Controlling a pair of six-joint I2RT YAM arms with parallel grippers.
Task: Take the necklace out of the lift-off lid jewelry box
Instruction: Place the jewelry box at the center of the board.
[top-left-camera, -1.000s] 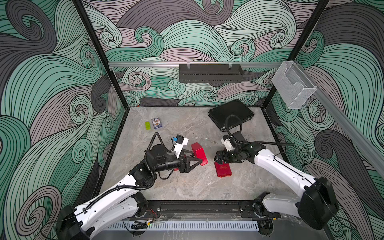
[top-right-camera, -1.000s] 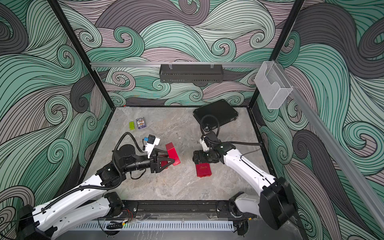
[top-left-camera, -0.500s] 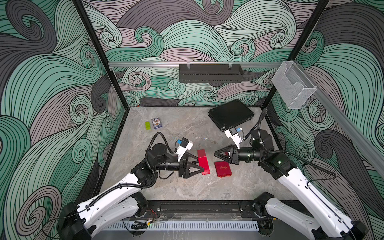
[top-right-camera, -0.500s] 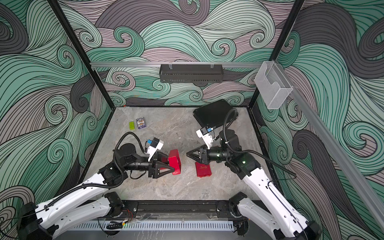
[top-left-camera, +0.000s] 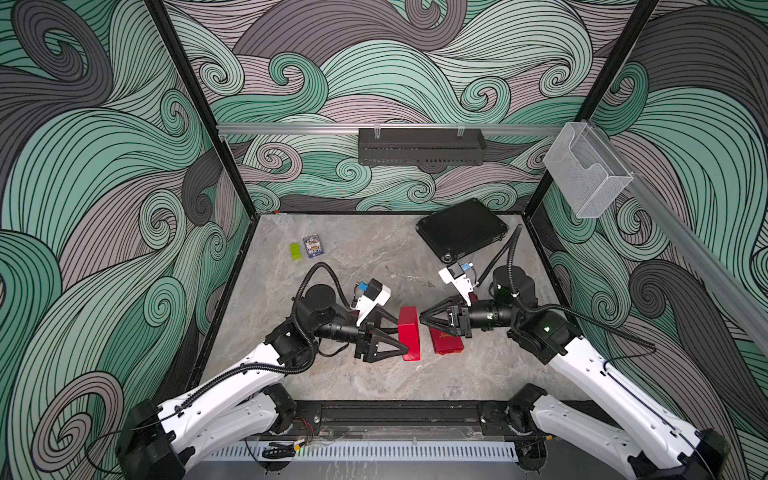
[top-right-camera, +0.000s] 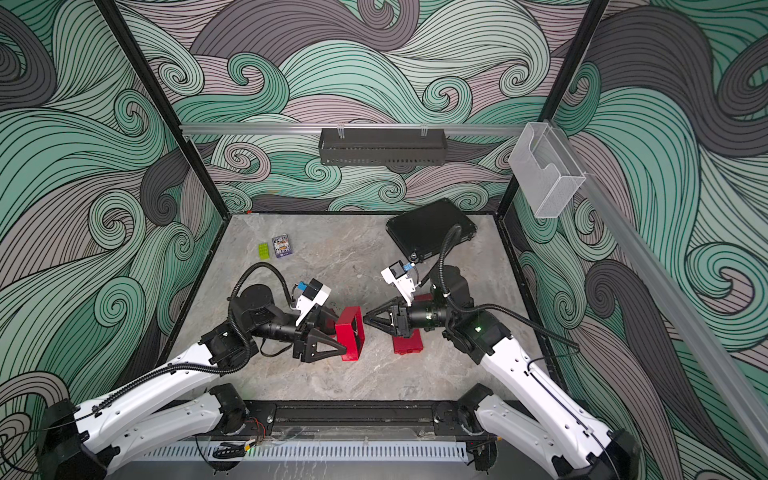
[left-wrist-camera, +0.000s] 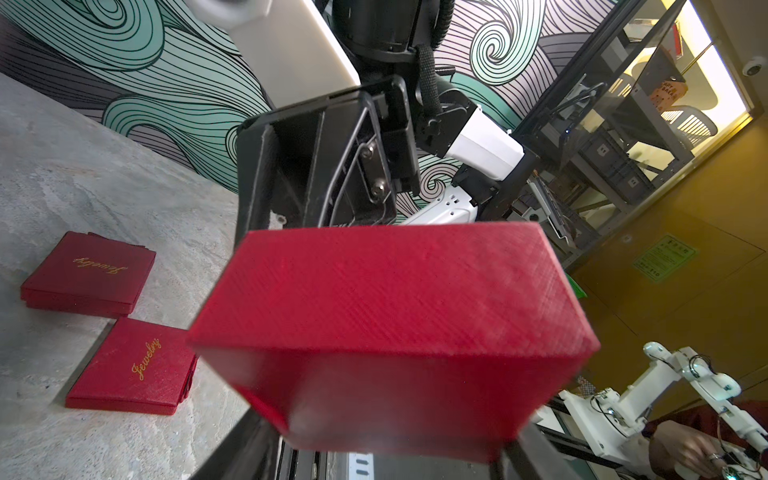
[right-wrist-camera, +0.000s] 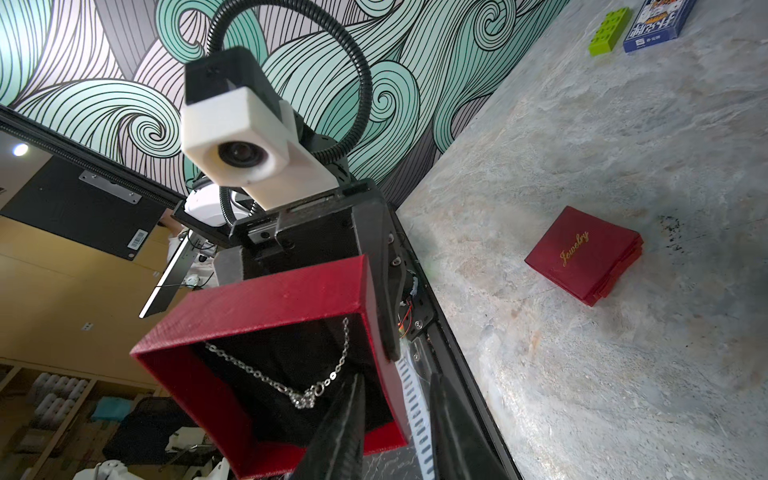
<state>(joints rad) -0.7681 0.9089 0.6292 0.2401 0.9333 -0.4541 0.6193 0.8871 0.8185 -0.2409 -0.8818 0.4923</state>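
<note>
My left gripper (top-left-camera: 399, 337) is shut on the red jewelry box (top-left-camera: 410, 332), which is tipped on its side with its open face toward the right arm. The right wrist view looks into the box (right-wrist-camera: 232, 328): a silver necklace (right-wrist-camera: 305, 398) with a small pendant lies on the black lining. My right gripper (top-left-camera: 423, 320) is level and points at the opening, close in front of it. Its fingers (right-wrist-camera: 345, 419) stand narrowly apart with nothing between them. A red lid (top-left-camera: 446, 343) marked "Jewelry" lies flat under the right gripper.
A second flat red lid (top-left-camera: 472, 297) lies behind the right wrist. A black case (top-left-camera: 461, 232) sits at the back right, with a green brick (top-left-camera: 296, 251) and a card pack (top-left-camera: 313, 246) at the back left. A thin silvery strand (top-left-camera: 409, 276) lies mid-table.
My right arm has lifted off the lid on the table and turned level toward the box, its jaws narrowing. My left gripper has moved the box right and turned its opening toward the right gripper.
</note>
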